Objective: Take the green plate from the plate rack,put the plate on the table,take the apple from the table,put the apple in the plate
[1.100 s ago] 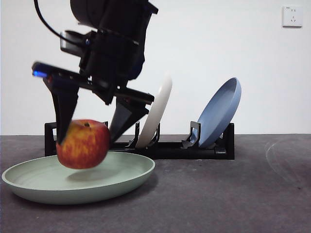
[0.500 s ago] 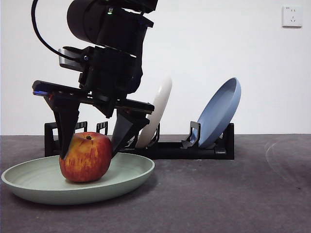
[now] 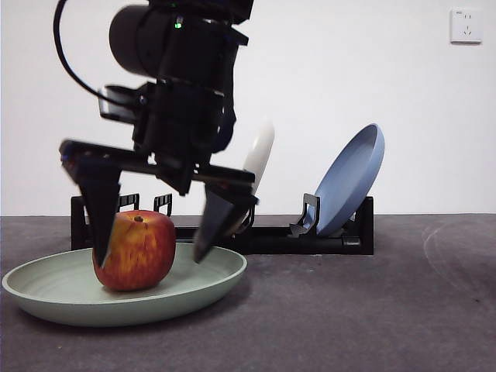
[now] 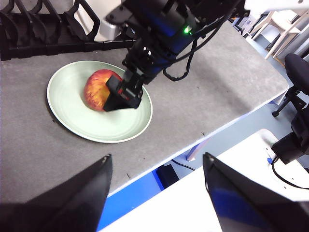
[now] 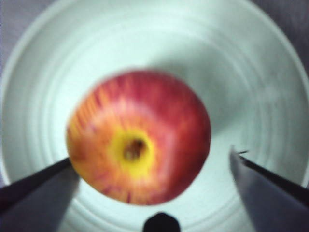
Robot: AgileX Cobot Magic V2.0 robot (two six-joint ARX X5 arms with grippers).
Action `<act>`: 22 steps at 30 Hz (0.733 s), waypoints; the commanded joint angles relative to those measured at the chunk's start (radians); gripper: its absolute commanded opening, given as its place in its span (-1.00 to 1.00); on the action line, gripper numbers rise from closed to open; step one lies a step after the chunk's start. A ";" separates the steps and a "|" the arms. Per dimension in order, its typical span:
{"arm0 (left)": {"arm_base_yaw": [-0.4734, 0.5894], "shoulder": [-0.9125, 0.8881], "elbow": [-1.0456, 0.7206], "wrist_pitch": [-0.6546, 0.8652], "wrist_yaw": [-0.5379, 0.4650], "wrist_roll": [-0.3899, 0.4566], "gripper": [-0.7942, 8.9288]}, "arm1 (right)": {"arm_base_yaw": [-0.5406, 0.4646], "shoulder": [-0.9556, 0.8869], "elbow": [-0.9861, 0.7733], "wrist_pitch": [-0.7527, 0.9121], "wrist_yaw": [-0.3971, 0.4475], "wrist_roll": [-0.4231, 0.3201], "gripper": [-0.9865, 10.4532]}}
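Now round streaked apple [image 3: 135,250], matte shallow green plate [image 3: 203,288], right tool [image 3: 149,252] spread.

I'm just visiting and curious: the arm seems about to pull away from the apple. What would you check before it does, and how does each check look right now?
1. Apple resting in the green plate: ok, it sits on the plate floor, upright, stem dimple up.
2. Right end effector released: ok, jaws open, with a clear gap on one side of the apple; the other jaw is close, contact cannot tell.
3. Plate flat on the table: ok.
4. Apple settled, not rolling: cannot tell from one moment.
5. Path upward free: ok, nothing above the apple but the arm itself.
6. Left end effector out of the way: ok, open, off beyond the table edge.
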 commanded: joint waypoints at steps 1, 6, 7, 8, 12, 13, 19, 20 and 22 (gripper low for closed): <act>0.002 -0.002 -0.002 0.005 0.000 -0.007 -0.19 | 0.000 0.016 0.010 -0.013 0.000 0.000 0.24; 0.002 -0.002 -0.002 0.005 0.000 -0.007 -0.19 | 0.000 0.009 0.093 -0.099 -0.003 -0.005 0.23; 0.002 -0.002 -0.003 0.005 0.000 -0.007 -0.19 | 0.000 0.007 0.116 -0.125 -0.004 -0.010 0.23; 0.002 -0.002 -0.002 0.007 0.000 -0.007 -0.19 | 0.000 0.002 0.147 -0.162 -0.006 -0.022 0.23; 0.002 -0.002 -0.002 0.009 -0.006 -0.007 -0.19 | 0.000 -0.036 0.249 -0.294 -0.009 -0.082 0.22; 0.002 -0.002 -0.002 0.012 -0.011 -0.007 -0.19 | 0.000 -0.051 0.270 -0.327 -0.008 -0.093 0.22; 0.002 0.010 -0.002 0.079 -0.067 -0.009 -0.19 | 0.000 -0.221 0.304 -0.452 -0.007 -0.144 0.22; 0.000 0.016 -0.003 0.095 -0.072 -0.009 -0.19 | 0.000 -0.264 0.304 -0.474 -0.007 -0.145 0.22; -0.004 0.031 -0.002 0.119 -0.087 0.000 -0.19 | 0.000 -0.328 0.302 -0.504 -0.004 -0.152 0.22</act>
